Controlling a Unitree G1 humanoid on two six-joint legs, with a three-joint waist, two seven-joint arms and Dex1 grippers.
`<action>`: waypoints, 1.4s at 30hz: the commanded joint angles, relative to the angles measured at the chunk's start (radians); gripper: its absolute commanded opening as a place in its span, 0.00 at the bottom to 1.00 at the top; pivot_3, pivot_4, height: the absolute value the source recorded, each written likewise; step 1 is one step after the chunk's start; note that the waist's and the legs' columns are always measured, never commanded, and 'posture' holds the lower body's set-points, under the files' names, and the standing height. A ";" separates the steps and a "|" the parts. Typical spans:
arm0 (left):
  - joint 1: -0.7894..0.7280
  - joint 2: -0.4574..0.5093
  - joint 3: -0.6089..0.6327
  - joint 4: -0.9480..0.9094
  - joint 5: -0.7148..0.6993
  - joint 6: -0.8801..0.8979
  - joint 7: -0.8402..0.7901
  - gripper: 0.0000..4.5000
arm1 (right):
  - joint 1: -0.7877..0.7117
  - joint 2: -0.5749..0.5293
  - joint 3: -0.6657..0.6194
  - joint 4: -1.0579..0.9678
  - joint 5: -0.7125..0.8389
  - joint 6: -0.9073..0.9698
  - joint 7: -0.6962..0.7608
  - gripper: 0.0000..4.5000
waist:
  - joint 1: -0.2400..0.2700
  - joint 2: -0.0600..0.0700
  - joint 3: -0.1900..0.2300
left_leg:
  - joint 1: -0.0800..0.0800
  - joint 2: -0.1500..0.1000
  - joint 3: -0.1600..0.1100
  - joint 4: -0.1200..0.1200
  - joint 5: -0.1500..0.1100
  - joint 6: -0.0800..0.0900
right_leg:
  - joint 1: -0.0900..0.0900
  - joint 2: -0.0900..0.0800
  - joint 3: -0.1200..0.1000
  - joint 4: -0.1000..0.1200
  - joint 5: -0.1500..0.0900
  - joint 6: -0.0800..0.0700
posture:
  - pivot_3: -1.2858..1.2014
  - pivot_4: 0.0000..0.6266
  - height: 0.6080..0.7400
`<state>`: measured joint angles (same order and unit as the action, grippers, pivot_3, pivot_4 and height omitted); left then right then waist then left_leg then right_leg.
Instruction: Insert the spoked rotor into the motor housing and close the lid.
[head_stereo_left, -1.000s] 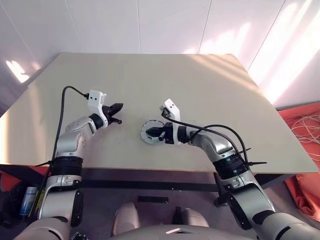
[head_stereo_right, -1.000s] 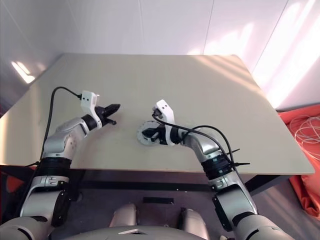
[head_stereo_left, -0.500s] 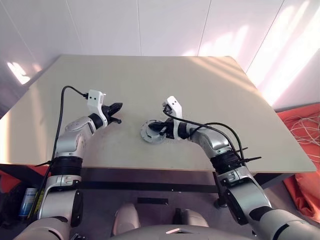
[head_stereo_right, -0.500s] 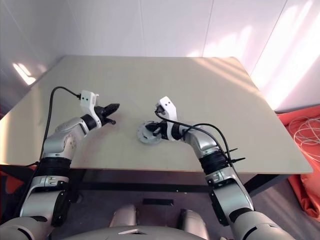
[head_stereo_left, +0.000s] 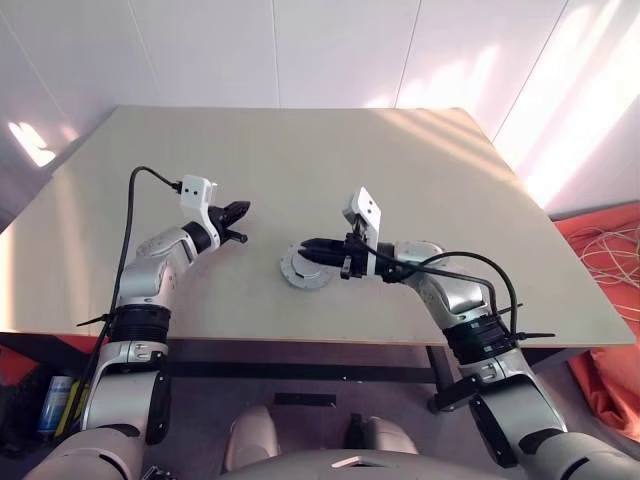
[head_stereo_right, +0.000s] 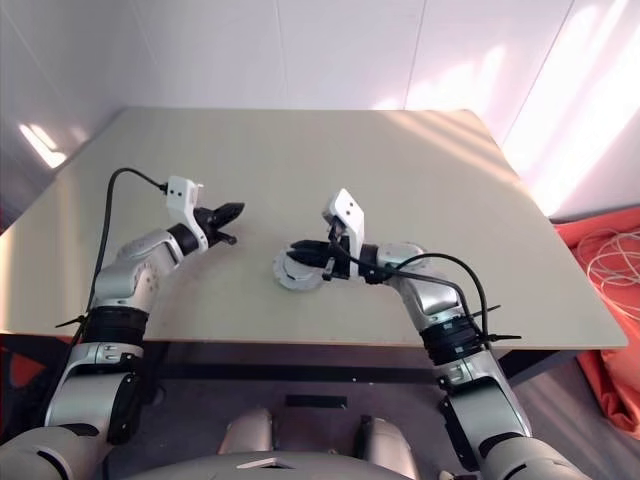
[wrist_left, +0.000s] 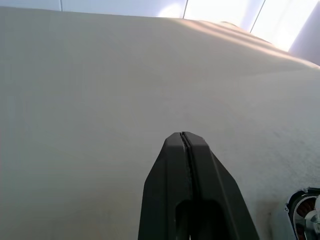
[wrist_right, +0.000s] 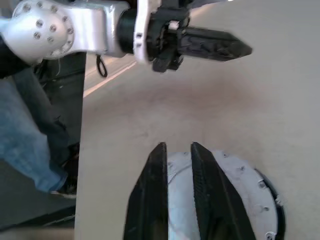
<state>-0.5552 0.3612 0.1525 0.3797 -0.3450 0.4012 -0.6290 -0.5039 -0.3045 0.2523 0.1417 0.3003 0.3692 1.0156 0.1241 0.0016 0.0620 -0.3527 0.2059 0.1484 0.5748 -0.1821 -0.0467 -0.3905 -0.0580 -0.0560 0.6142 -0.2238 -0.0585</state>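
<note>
my right hand had just lifted off the thin round silver-grey lid and parted its fingers slightly, leaving it seated on the motor housing on the beige bench, so closing looked done; my left hand hung closed, empty.

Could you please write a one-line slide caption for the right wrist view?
Right claw, slightly open, hovers over the lid on the table; shut left claw beyond.
</note>
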 joint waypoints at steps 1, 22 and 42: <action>-0.030 0.015 0.002 -0.011 0.001 -0.016 -0.011 0.00 | -0.005 -0.003 0.013 0.023 -0.038 -0.105 0.022 0.45 | 0.000 0.000 0.000 | 0.000 0.000 0.000 0.000 0.000 0.000 | 0.000 0.000 0.000 0.000 0.000 0.000 | 0.52 0.00 1.00; -0.024 0.040 0.007 -0.014 0.006 -0.015 -0.025 0.00 | -0.068 0.118 0.000 0.339 -0.166 -0.350 -0.063 0.99 | -0.004 0.000 0.000 | 0.000 0.000 0.000 0.000 0.000 0.001 | 0.000 0.000 0.000 0.000 0.000 0.000 | 0.52 0.00 1.00; -0.035 0.037 0.003 0.002 0.013 -0.028 -0.029 0.00 | -0.121 0.144 -0.063 0.405 -0.132 -0.347 -0.113 0.70 | -0.004 0.000 0.000 | 0.000 0.000 0.000 0.000 -0.001 0.001 | 0.000 0.000 0.000 0.000 0.000 0.000 | 0.52 0.00 1.00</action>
<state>-0.5659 0.3881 0.1496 0.3914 -0.3314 0.3943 -0.6506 -0.5837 -0.1678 0.2311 0.5692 0.1353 0.0073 0.9138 0.1200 0.0015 0.0621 -0.3525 0.2062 0.1485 0.5747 -0.1829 -0.0454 -0.3907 -0.0580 -0.0561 0.6142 -0.2238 -0.0589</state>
